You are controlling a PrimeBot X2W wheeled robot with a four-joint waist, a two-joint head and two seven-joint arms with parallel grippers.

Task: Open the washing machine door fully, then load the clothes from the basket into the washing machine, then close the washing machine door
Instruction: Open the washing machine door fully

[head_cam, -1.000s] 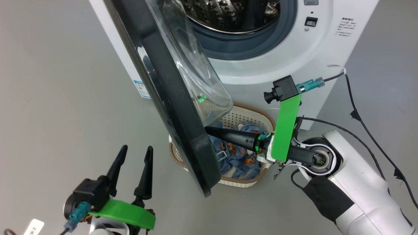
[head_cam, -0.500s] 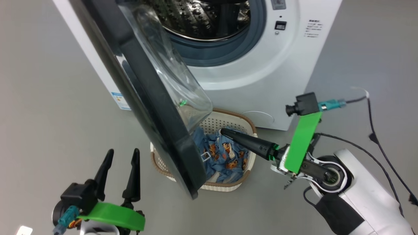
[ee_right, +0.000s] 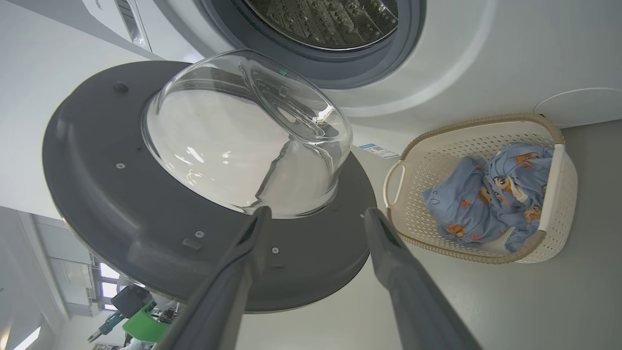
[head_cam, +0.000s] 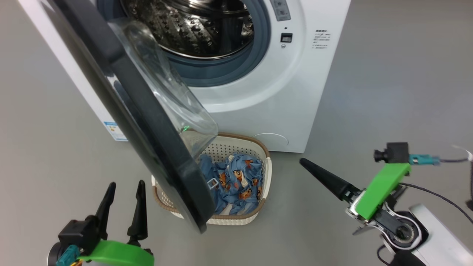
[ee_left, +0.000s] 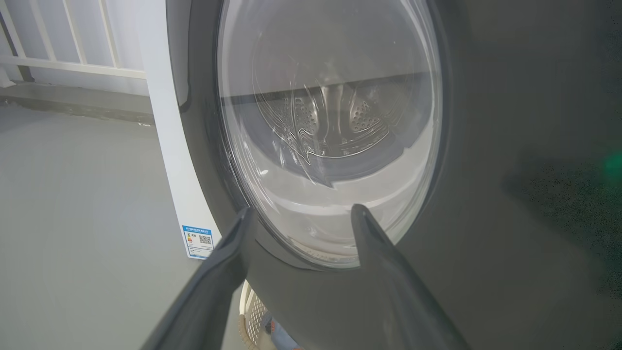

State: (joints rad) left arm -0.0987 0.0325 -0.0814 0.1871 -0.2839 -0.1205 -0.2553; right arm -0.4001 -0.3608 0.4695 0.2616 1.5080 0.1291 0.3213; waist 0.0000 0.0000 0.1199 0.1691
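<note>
The washer [head_cam: 295, 92] is seen with its door [head_cam: 155, 155] swung open above the basket [head_cam: 229, 149], which is set just before it. The clothes [head_cam: 236, 181] are heaped in the basket. The left gripper [head_cam: 126, 183] and right gripper [ee_right: 318, 210] are held spread wide, empty.

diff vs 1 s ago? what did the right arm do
The right gripper pulled back from the door's edge toward the robot's right and opened its jaws; it now hangs empty over the floor beside the basket. The whole head view also shifted: that is camera motion, not things moving. Unchanged: the clothes lie in the basket, the washing machine door stands swung out, the left gripper open and empty.
</note>
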